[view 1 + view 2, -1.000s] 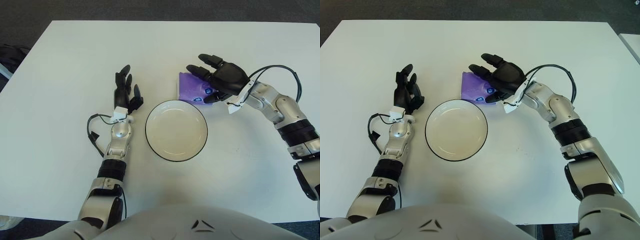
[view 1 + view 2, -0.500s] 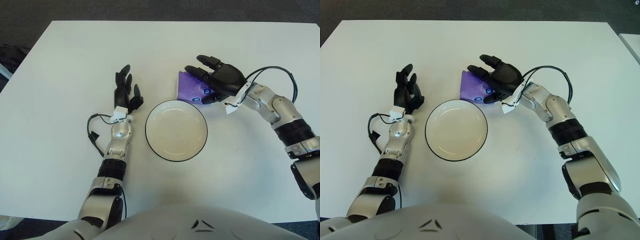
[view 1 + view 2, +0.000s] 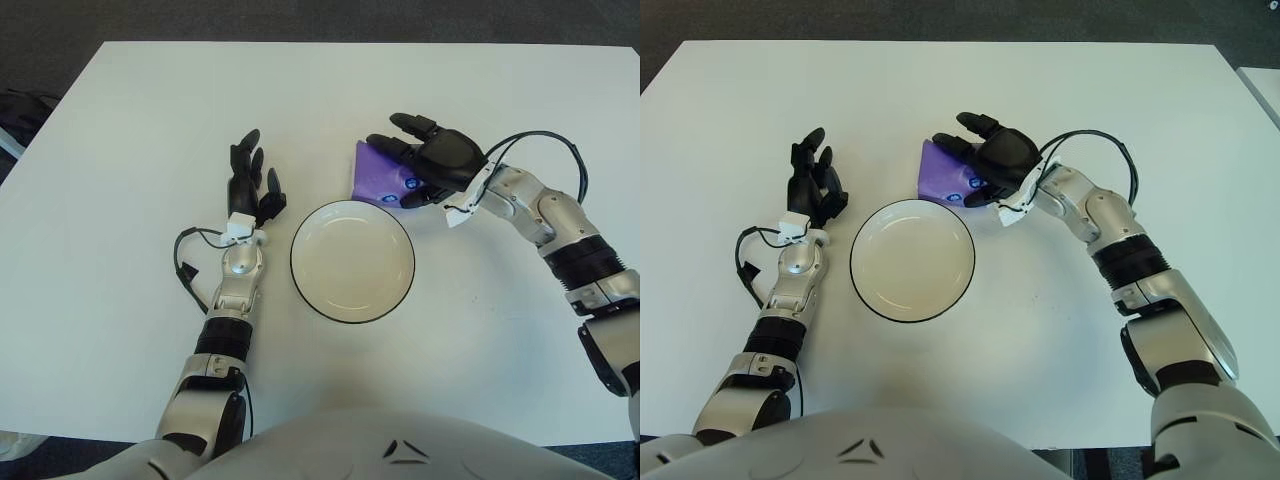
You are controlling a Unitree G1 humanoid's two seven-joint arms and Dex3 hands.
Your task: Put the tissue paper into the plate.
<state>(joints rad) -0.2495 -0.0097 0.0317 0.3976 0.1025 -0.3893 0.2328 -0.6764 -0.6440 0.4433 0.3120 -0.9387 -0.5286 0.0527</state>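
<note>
A white table (image 3: 120, 300) seen from above, with the robot's left hand (image 3: 250, 185) resting on it at the left, its dark fingers (image 3: 246, 150) loosely spread and holding nothing, just beside a round white plate (image 3: 352, 261) with a dark rim that sits empty near the middle. Just beyond the plate's far right edge lies a purple pack of tissue paper (image 3: 377, 177), flat on the table and outside the plate. The right hand (image 3: 440, 165) sits over the pack's right side with its black fingers (image 3: 388, 146) spread across it, not closed around it
</note>
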